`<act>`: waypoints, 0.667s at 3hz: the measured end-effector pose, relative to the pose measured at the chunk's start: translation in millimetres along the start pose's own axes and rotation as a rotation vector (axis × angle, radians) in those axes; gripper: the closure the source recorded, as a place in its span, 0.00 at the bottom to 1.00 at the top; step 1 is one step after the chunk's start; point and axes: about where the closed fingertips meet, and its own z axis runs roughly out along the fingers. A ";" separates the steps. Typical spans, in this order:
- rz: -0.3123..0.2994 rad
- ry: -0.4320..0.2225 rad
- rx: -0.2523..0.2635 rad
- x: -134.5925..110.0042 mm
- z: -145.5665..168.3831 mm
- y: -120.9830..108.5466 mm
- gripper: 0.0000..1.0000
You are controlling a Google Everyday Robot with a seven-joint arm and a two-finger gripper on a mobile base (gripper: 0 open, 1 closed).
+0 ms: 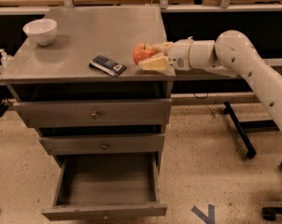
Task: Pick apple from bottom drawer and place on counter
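Above speckled floor (pixel 201 162), the gripper (pixel 149 58) opens by the apple (pixel 141 53) at counter (pixel 99 31) corner

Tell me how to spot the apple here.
Find the square grey counter. At its front right edge the gripper is opening by the apple: small, round and red, unlike the flat dark packet beside it or the white bowl at the back left.

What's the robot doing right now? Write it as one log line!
gripper: opening by apple | apple: at right edge of counter | bottom drawer: open
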 end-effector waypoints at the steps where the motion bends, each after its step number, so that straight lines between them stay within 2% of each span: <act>1: 0.000 0.000 -0.006 -0.2 3.1 2.0 0.23; 2: 0.000 -0.001 -0.012 -0.5 6.5 4.2 0.00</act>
